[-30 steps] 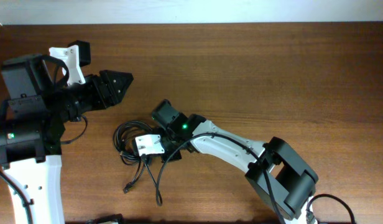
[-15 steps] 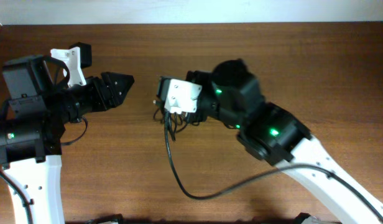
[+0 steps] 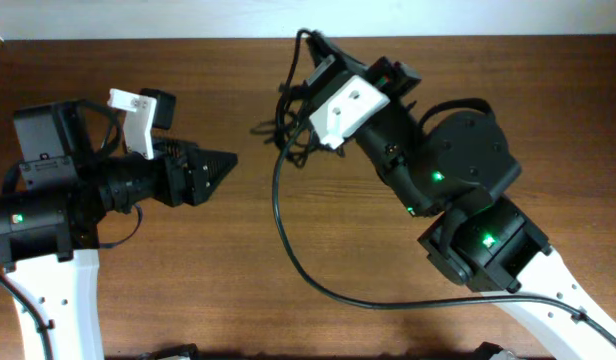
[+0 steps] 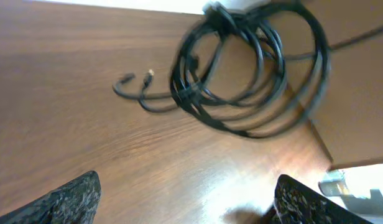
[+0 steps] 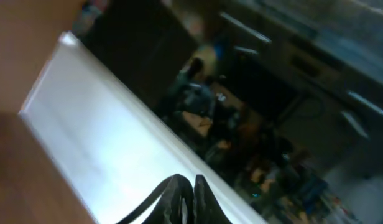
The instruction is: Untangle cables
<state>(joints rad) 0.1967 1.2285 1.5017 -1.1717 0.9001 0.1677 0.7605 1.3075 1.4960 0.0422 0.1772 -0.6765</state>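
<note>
The cables (image 3: 288, 122) are thin black cords bunched in a tangled coil, lifted off the table. My right gripper (image 3: 307, 44) is raised high at the back centre and shut on the bundle. In the right wrist view its fingers (image 5: 198, 198) are pressed together with a black strand (image 5: 145, 208) leaving them. The right arm's own camera cable (image 3: 288, 262) runs in a wide curve toward the front right. The left wrist view shows the coil (image 4: 253, 81) with small plug ends (image 4: 126, 82) sticking out to its left. My left gripper (image 3: 224, 164) is open and empty, left of the bundle and apart from it (image 4: 186, 182).
The brown wooden table (image 3: 168, 280) ends at a white wall strip (image 3: 188, 18) along the back. The right arm's bulky joints (image 3: 458, 160) hang over the table's right half. The left arm's base (image 3: 58, 290) stands at the front left.
The right arm has lifted the cable bundle off the table, up and toward the back. My left gripper has moved right and opened wider.
</note>
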